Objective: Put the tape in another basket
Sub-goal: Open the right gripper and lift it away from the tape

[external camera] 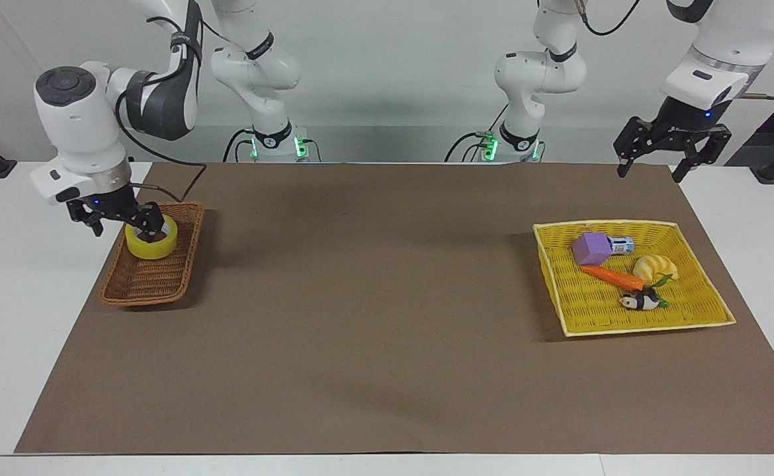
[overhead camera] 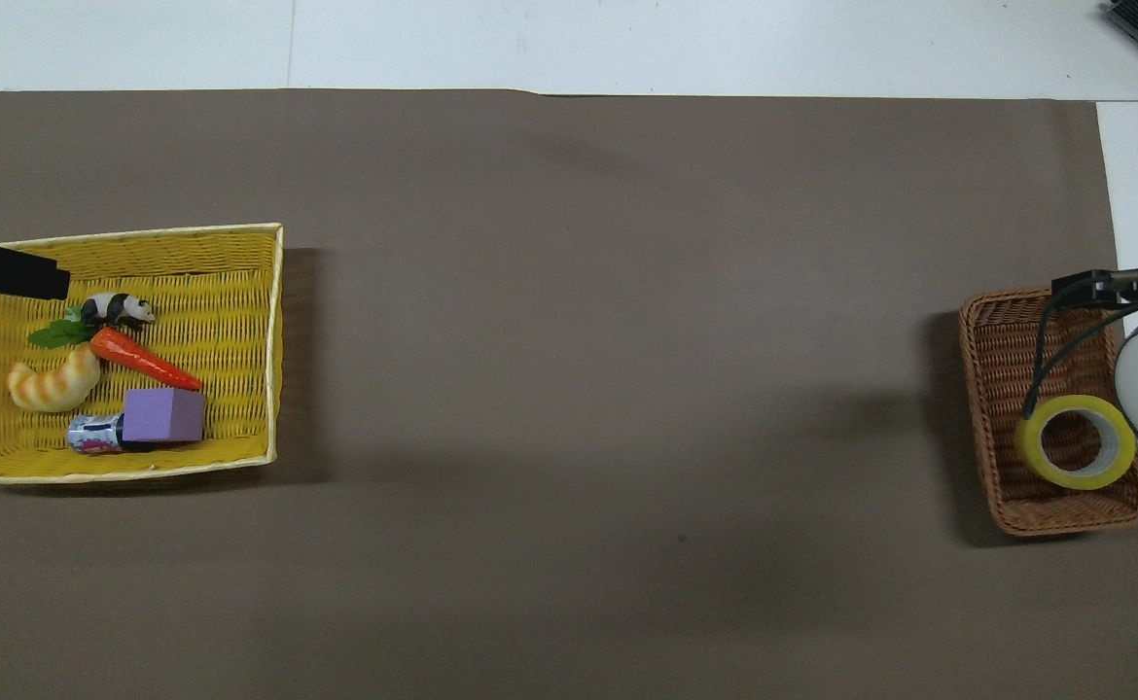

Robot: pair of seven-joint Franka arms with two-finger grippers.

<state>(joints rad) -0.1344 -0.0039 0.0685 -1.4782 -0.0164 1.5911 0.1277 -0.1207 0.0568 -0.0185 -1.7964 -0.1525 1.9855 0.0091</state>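
Observation:
The yellow tape (external camera: 152, 242) (overhead camera: 1075, 442) lies flat in the brown wicker basket (external camera: 137, 289) (overhead camera: 983, 389), in the end nearer the robots. My right gripper (external camera: 124, 225) hovers open well above the basket, holding nothing. One of its fingers (overhead camera: 1083, 289) shows in the overhead view. My left gripper (external camera: 649, 173) waits open and empty in the air by the yellow basket (external camera: 625, 325) (overhead camera: 275, 340), over its side farthest from the robots.
The yellow basket holds a purple block (external camera: 591, 248), a small can (external camera: 621, 245), a toy carrot (external camera: 612, 276), a croissant toy (external camera: 655, 267) and a panda figure (external camera: 638, 302). Brown paper (external camera: 374, 297) covers the table between the two baskets.

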